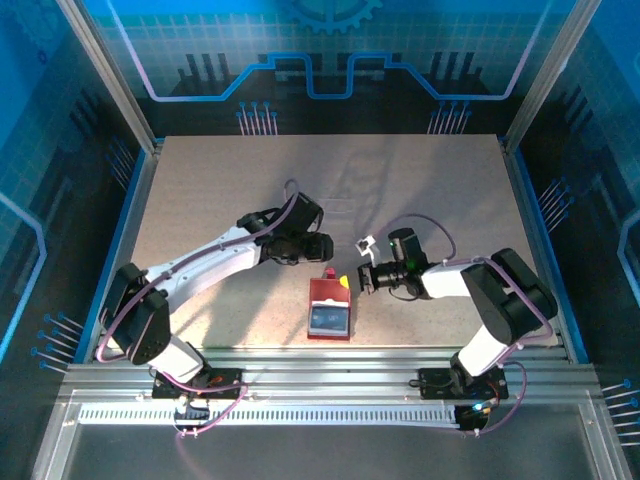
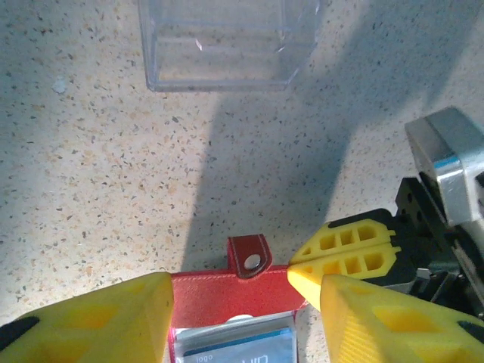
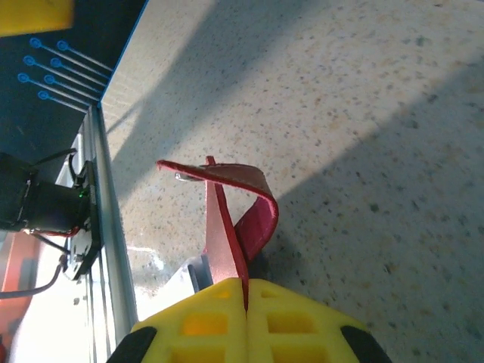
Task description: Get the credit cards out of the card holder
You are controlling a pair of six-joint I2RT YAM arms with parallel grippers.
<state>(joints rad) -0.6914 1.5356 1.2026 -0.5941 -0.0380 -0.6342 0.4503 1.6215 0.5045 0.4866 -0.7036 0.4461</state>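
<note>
left pincer [image 2: 247, 293] has its fingers apart and grips nothing; the red card holder [image 2: 215, 299] lies between and just under its tips, with a blue credit card [image 2: 238, 344] in the pocket back toward its wrist. just off its right finger, the right pincer [image 3: 246, 291] is clamped on the holder's edge, pinning it. farther ahead sits a clear box [image 2: 223, 45]. the step looks like drawing a card out: next, the left tips likely must drop and pinch the blue card's edge
</note>
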